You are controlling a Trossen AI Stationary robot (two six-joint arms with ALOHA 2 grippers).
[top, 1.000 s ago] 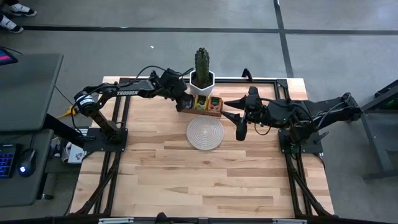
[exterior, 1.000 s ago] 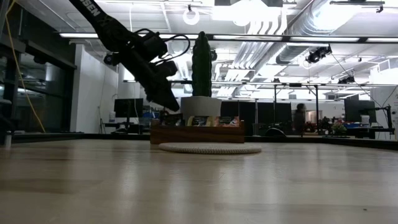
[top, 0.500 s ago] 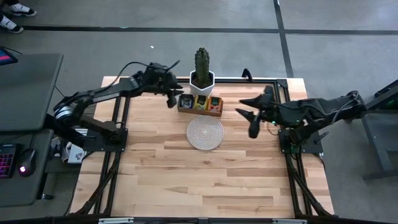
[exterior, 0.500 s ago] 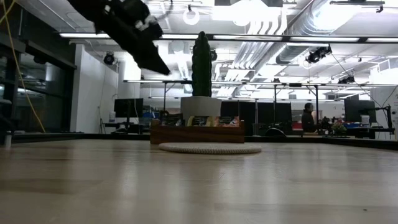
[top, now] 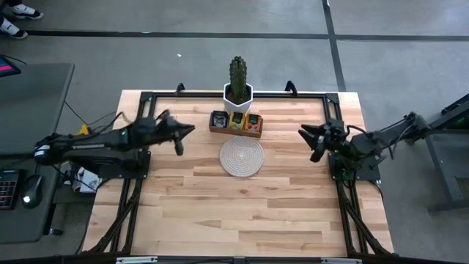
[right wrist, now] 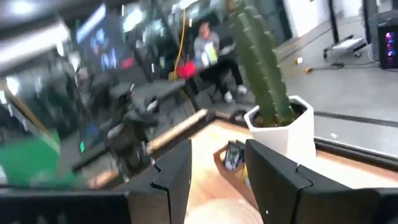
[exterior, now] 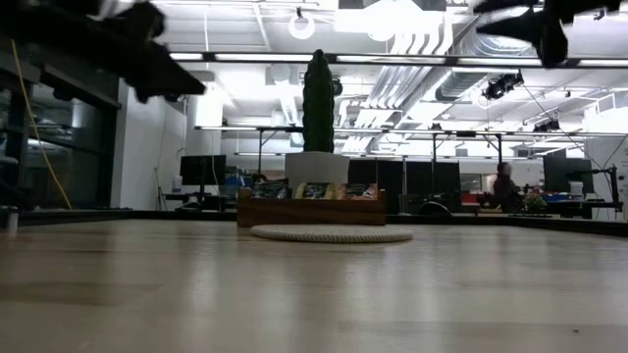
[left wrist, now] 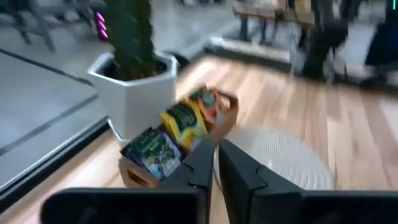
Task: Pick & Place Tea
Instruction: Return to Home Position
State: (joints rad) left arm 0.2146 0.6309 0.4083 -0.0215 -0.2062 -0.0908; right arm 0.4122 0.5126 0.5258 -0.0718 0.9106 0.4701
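The tea sachets (top: 235, 121) stand on edge in a brown wooden tray (top: 218, 130) at the table's far middle. In the left wrist view they show dark blue, yellow and orange (left wrist: 180, 124). My left gripper (top: 181, 139) hovers over the table's left part, well left of the tray, pointing toward it. Its fingers (left wrist: 200, 163) are shut with nothing between them. My right gripper (top: 310, 142) hovers over the right part of the table, right of the tray. It is open (right wrist: 217, 180) and holds nothing.
A cactus in a white pot (top: 237, 92) stands right behind the tray. A round whitish woven mat (top: 242, 157) lies just in front of the tray. Black frame rails (top: 308, 94) run along the table's far and side edges. The near half is bare wood (top: 242, 213).
My left gripper has pulled away from the tray's left end, up and toward the table's left edge. My right gripper has drawn back from beside the tray's right end toward the table's right edge. The tray, sachets and mat have stayed put.
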